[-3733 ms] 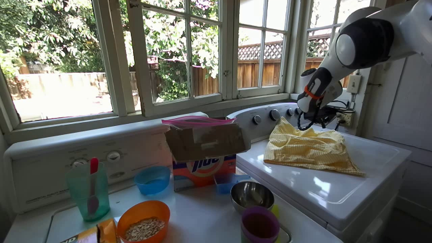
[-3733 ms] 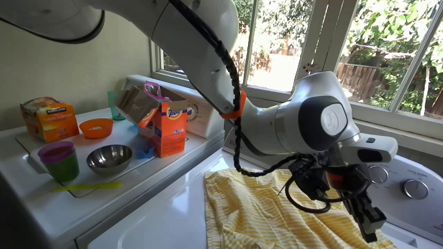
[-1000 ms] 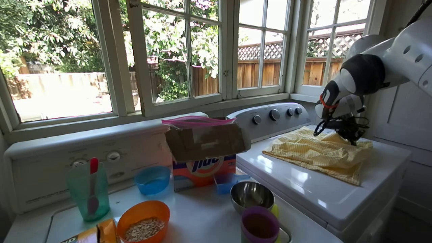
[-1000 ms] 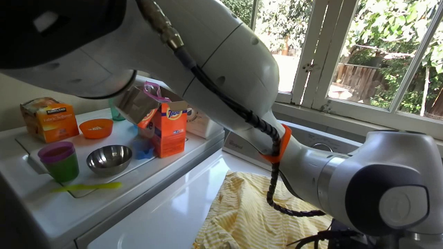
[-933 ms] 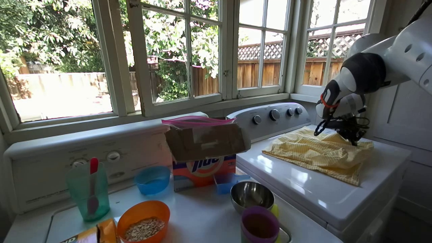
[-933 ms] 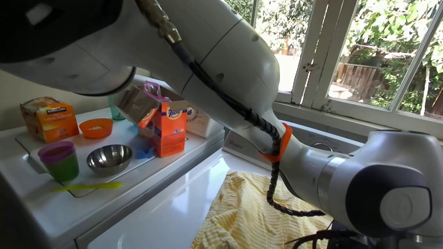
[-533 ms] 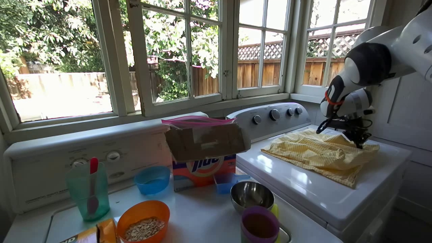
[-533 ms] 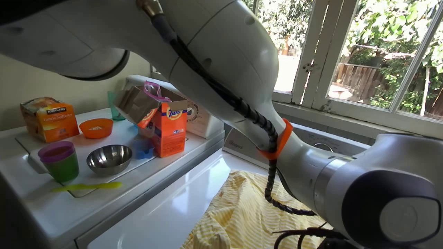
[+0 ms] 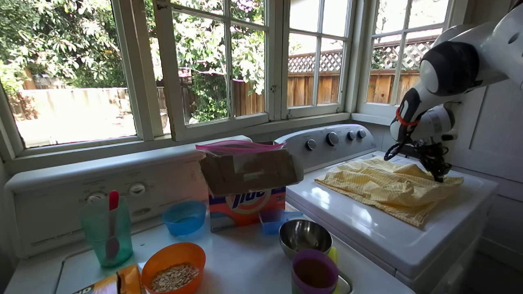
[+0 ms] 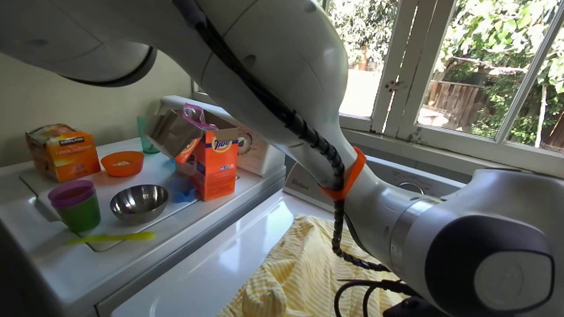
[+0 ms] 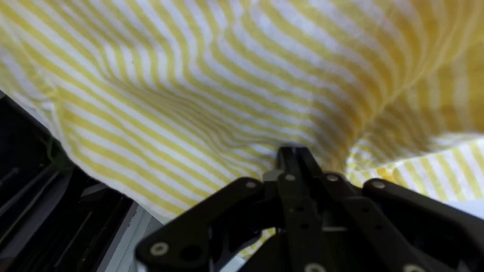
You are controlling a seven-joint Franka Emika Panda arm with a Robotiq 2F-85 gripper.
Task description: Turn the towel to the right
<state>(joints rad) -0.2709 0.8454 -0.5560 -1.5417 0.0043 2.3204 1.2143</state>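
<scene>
A yellow-and-white striped towel (image 9: 380, 183) lies rumpled on the white top of the right-hand appliance. It shows partly in an exterior view (image 10: 299, 273), behind the arm, and fills most of the wrist view (image 11: 170, 94). My gripper (image 9: 439, 179) is low at the towel's right part, pointing down. In the wrist view my fingertips (image 11: 294, 149) are together on the cloth, with folds running in to them. They look shut on the towel, though the pinched cloth is hidden behind the tips. In an exterior view the arm hides the fingers.
A control panel with knobs (image 9: 332, 139) runs behind the towel, under the windows. On the neighbouring appliance stand a Tide box (image 9: 245, 204), a steel bowl (image 9: 305, 237), a purple cup (image 9: 314, 269), an orange bowl (image 9: 173, 267) and a green cup (image 9: 107, 232).
My gripper came down from near the control panel to the towel's right part. Over the last second it moved right and forward; the towel's right end followed and its front corner swung left.
</scene>
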